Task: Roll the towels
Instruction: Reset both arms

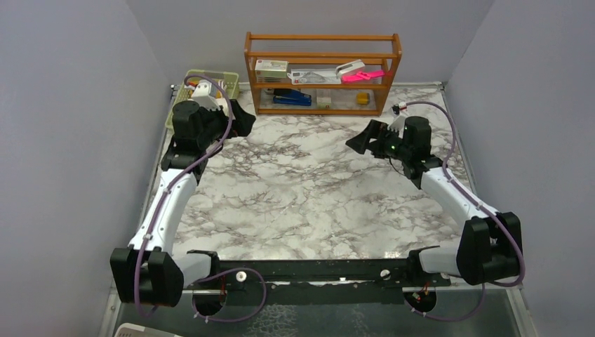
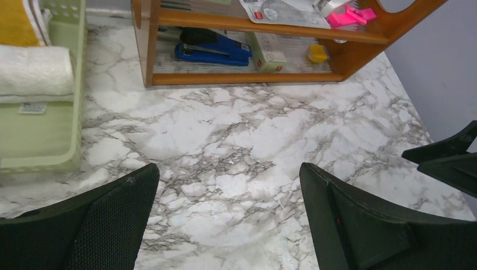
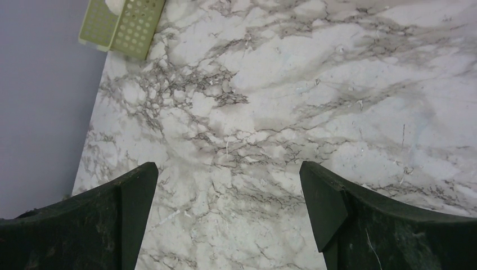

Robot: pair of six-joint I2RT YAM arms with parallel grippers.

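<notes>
Looking across the marbled bench (image 1: 302,189), you have bare stone in the middle and both containers along its far edge. The wooden rack (image 1: 322,37) stands at the middle of that edge. Its lower shelf carries a blue stapler (image 2: 211,48), a small box (image 2: 267,53) just beside the stapler, and a little yellow piece (image 2: 318,53) towards the rack's right end. The shelf above holds flat white packets and a pink plastic piece (image 2: 349,16).

The green basket (image 2: 73,112) sits in the far left corner of the bench, and both towels are inside it. The cream-white towel (image 2: 34,70) lies across the basket as a thick bundle. The mustard-yellow towel (image 2: 17,22) is behind it, nearer the far wall, and you see only part of it.

Your left gripper (image 2: 228,174) hangs just beside the basket, over the bench, jaws spread wide with nothing between them. Your right gripper (image 3: 228,171) hovers over the right half of the bench, well apart from the basket, jaws likewise wide and holding nothing.
</notes>
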